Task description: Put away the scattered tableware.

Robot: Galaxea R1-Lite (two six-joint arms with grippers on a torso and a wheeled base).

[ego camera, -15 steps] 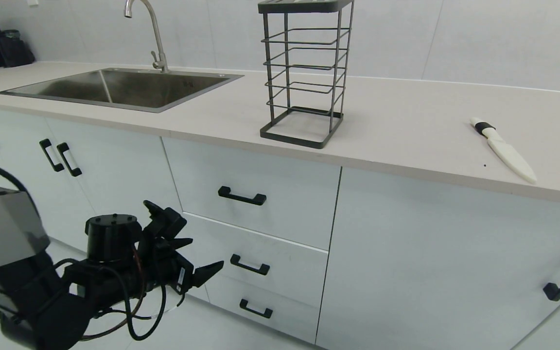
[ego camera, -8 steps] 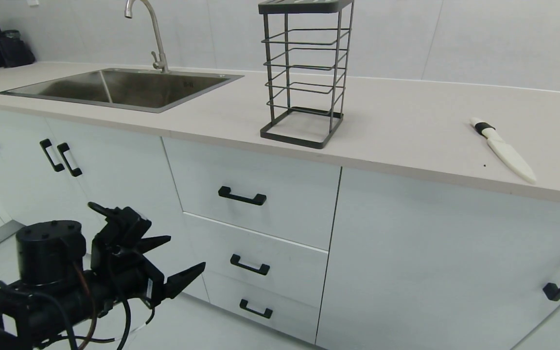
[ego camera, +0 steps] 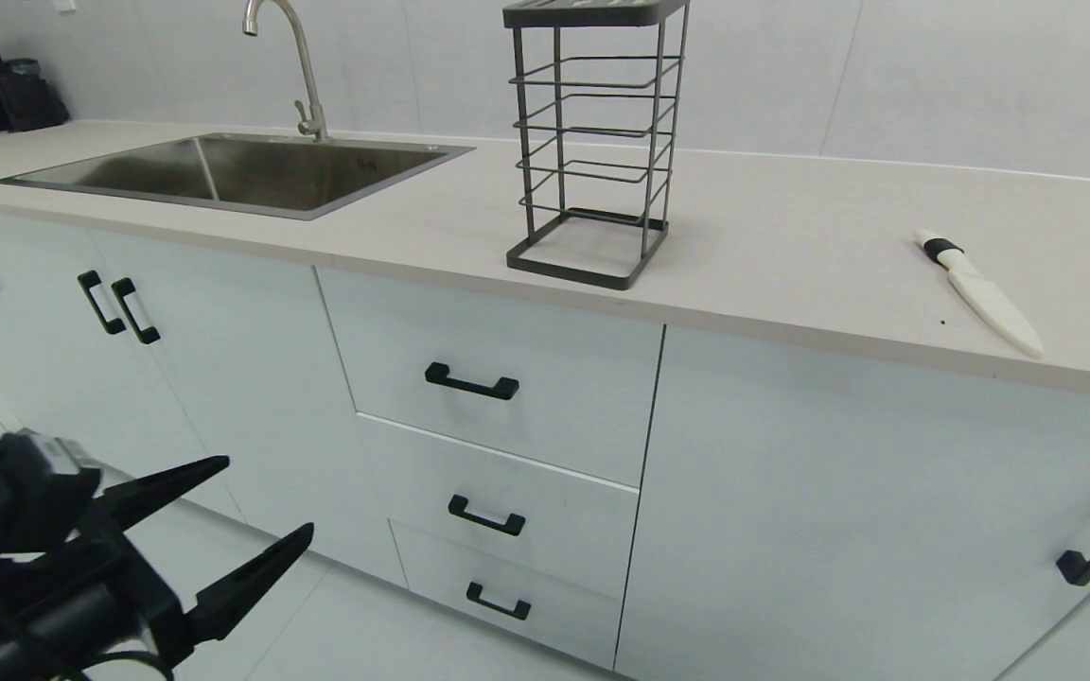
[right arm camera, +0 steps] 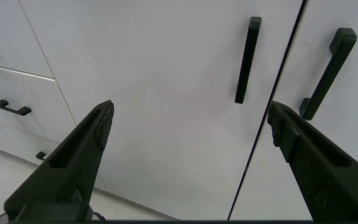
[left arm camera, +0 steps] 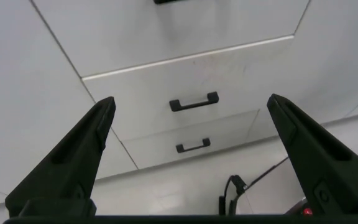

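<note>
Left arm higher than before, jaws apart

Worktop inventory: one knife, one wire rack, one sink, one tap. Below: three drawers, one handle each.

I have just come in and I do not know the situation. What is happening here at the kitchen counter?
Nothing is being handled at this moment. The left gripper hangs low in front of the drawers, and the right gripper faces the cabinet doors. Both have their fingers open and hold nothing. The white knife lies flat on the counter, to the right of the wire rack and apart from it, not yet put away.
</note>
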